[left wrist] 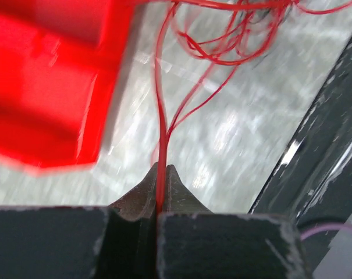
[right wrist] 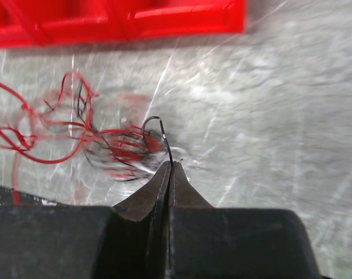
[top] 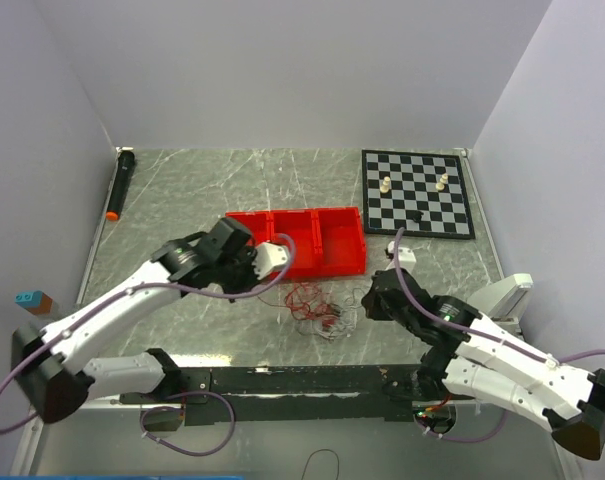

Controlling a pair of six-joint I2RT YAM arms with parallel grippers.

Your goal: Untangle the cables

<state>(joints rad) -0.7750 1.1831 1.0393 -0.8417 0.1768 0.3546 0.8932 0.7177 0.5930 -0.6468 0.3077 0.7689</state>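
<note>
Tangle: hair-thin red, black and whitish flexible cables [top: 316, 306] lie in a loose knot at lower centre of the top view. They rest on the grey marbled table [top: 182, 190], just below the red plastic divided tray [top: 282, 217].
Left side: left gripper [left wrist: 162, 173] has its jaws pressed together on two or more red strands [left wrist: 159, 116], which run up-frame to the knot.
Right side: right gripper [right wrist: 170, 168] has its jaws pinched on a fine black strand [right wrist: 166, 139], whose loop curls toward the knot at centre left of its wrist view.
Step in hand: judged to be drawing the pinched strands apart, the left gripper toward frame left and the right gripper toward frame right.
Doing it well: pull slowly and low along the table, in opposite directions, so loops slide out rather than cinch. Ease off if the whole knot drags as one. Watch that the red strands do not snag the tray edge beside it. Wire this thin may slip out of the grip or kink.
Count, grippers: two, one per side.
Count, strands: cannot be counted; red dominates, black is fewer, whitish shows at the knot's lower right.
Count, tray: one, with three compartments as far as the top view shows.
Count, elsewhere: one black-and-white chessboard [top: 418, 193] at upper right, carrying two pale chess pieces [top: 384, 185] and what looks like one dark one. One black marker with an orange tip [top: 121, 185] lies at upper left.
</note>
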